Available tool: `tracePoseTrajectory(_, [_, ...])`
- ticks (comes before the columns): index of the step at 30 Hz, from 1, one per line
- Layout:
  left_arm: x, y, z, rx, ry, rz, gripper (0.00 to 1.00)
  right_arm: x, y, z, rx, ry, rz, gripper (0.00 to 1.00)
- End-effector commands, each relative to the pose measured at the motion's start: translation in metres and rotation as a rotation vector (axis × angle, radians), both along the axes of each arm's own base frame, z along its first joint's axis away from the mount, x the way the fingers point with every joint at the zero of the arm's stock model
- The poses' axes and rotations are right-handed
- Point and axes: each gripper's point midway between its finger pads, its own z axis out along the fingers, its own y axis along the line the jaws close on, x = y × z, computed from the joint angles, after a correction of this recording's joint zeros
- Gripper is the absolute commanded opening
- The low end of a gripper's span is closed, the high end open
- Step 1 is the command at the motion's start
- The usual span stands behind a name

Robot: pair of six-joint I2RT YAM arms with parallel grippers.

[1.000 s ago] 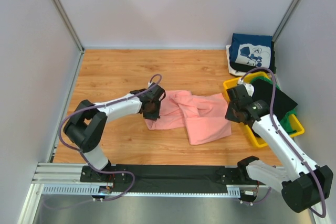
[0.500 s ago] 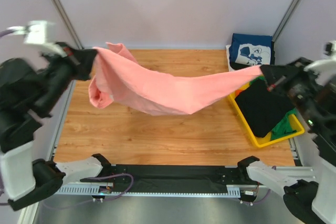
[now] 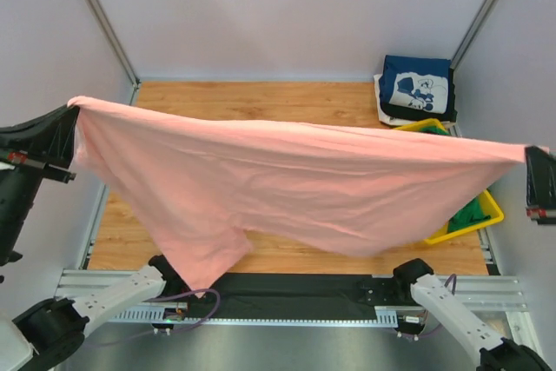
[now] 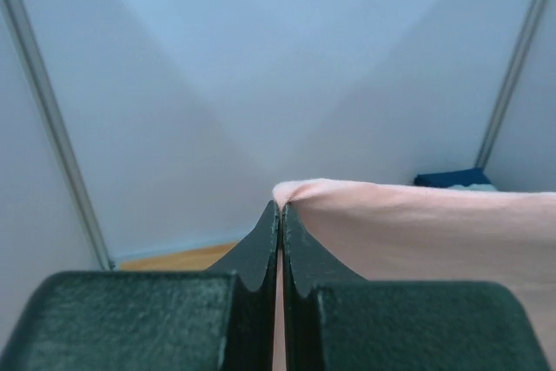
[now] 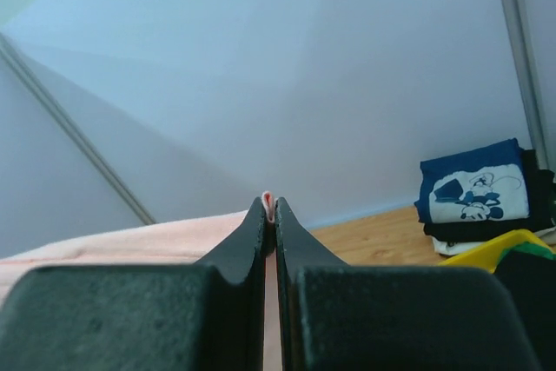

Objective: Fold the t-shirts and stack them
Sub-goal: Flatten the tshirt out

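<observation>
The salmon-pink t-shirt point(image 3: 287, 184) hangs stretched wide in the air between my two grippers, high above the table. My left gripper point(image 3: 71, 119) is shut on its left corner; the cloth point(image 4: 417, 223) runs off to the right of the closed fingers point(image 4: 281, 215). My right gripper point(image 3: 532, 162) is shut on the right corner; a pink fold point(image 5: 268, 202) shows between the fingertips. One sleeve point(image 3: 200, 258) hangs down at the lower left. A navy t-shirt with a white print point(image 3: 415, 84) lies folded on a white and a black one at the back right, also in the right wrist view point(image 5: 473, 188).
A yellow bin point(image 3: 469, 219) at the right holds green cloth, mostly hidden behind the pink shirt. The wooden table point(image 3: 261, 97) has grey walls on three sides. The black base rail point(image 3: 295, 293) runs along the near edge.
Both arms rose from the table and pulled apart. The pink shirt went from a crumpled heap to a sagging band, then to a wide spread sheet held high.
</observation>
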Motion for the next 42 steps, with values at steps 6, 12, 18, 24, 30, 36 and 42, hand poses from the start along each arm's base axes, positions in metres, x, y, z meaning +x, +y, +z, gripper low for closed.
tracePoseTrajectory(6, [0.105, -0.035, 0.028, 0.213, 0.000, 0.267, 0.00, 0.196, 0.045, -0.020, -0.183, 0.308, -0.197, 0.00])
tracePoseTrajectory(12, [0.221, -0.047, -0.004, 0.190, 0.152, 0.272, 0.00, 0.329, 0.060, -0.090, -0.140, 0.497, -0.214, 0.00])
tracePoseTrajectory(18, [0.352, -0.019, -0.156, 0.221, 0.504, 0.249, 0.36, 0.401, 0.068, -0.222, -0.152, 0.709, -0.245, 0.31])
tracePoseTrajectory(24, [0.351, -0.020, -0.293, 0.068, 0.841, 0.150, 1.00, 0.385, 0.097, -0.283, -0.164, 0.803, -0.096, 1.00])
tracePoseTrajectory(30, [0.301, -0.003, -0.338, -0.087, 0.984, 0.313, 1.00, 0.353, 0.129, -0.328, -0.167, 0.904, 0.051, 1.00])
tracePoseTrajectory(36, [0.264, -0.012, -0.420, -0.152, 1.189, 0.311, 0.99, 0.320, 0.167, -0.409, -0.153, 1.113, 0.222, 1.00])
tracePoseTrajectory(42, [0.271, -0.027, -0.478, -0.265, 1.375, 0.296, 0.95, 0.319, 0.185, -0.483, -0.180, 1.357, 0.277, 1.00])
